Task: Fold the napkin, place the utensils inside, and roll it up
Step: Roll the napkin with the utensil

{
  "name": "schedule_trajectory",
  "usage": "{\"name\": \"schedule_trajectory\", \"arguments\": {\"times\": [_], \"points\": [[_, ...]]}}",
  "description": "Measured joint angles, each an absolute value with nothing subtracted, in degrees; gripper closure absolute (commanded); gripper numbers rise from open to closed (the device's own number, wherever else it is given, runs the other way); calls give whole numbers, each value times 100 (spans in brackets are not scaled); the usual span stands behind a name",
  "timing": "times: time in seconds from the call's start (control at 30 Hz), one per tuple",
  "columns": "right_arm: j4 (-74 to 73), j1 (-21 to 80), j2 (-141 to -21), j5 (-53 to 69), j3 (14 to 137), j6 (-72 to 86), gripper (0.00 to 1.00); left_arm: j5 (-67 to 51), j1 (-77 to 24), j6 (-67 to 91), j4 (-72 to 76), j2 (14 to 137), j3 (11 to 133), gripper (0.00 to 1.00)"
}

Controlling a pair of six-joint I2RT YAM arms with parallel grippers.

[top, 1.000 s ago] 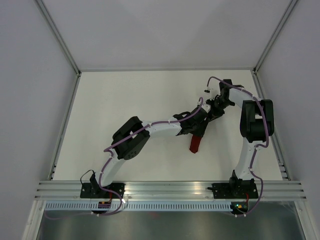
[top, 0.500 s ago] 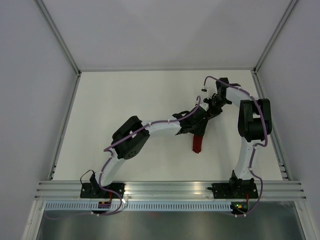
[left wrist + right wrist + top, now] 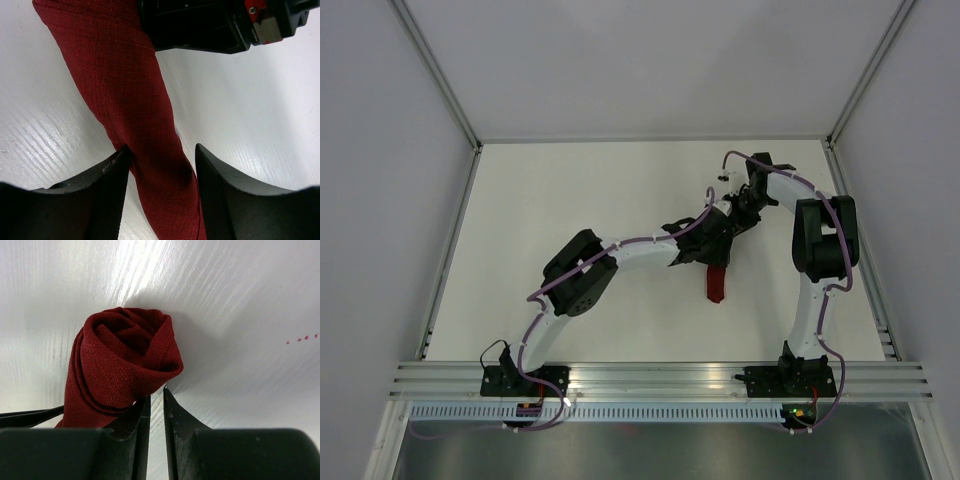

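The dark red napkin point(image 3: 716, 284) lies on the white table as a tight roll. In the left wrist view the roll point(image 3: 125, 85) runs between my left gripper's point(image 3: 160, 152) two fingers, which press on both of its sides. From above, the left gripper point(image 3: 718, 255) sits over the roll's far end. My right gripper point(image 3: 156, 392) is shut with only a thin slit and nothing inside. Its tips rest at the spiral end of the roll point(image 3: 125, 360). From above it point(image 3: 738, 222) is just behind the left one. No utensils show.
The black body of the right gripper point(image 3: 210, 25) hangs close over the roll's far end. A metal frame rail point(image 3: 660, 378) runs along the near edge, and grey walls close in the table on the other sides.
Both grippers have shifted slightly toward the back left. The napkin roll has swung from a slant to nearly straight and moved a little farther back.
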State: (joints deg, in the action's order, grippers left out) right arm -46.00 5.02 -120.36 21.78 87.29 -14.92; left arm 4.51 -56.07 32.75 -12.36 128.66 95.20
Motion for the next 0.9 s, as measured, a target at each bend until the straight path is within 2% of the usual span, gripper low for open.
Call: {"name": "schedule_trajectory", "arguments": {"times": [0.17, 0.9], "points": [[-4609, 515, -12081, 2156, 8812, -1472, 78, 438, -5540, 3317, -1212, 12864, 9520, 34], [-4595, 543, -12081, 2040, 8825, -1404, 79, 460, -5481, 3317, -1278, 12547, 9426, 33]]}}
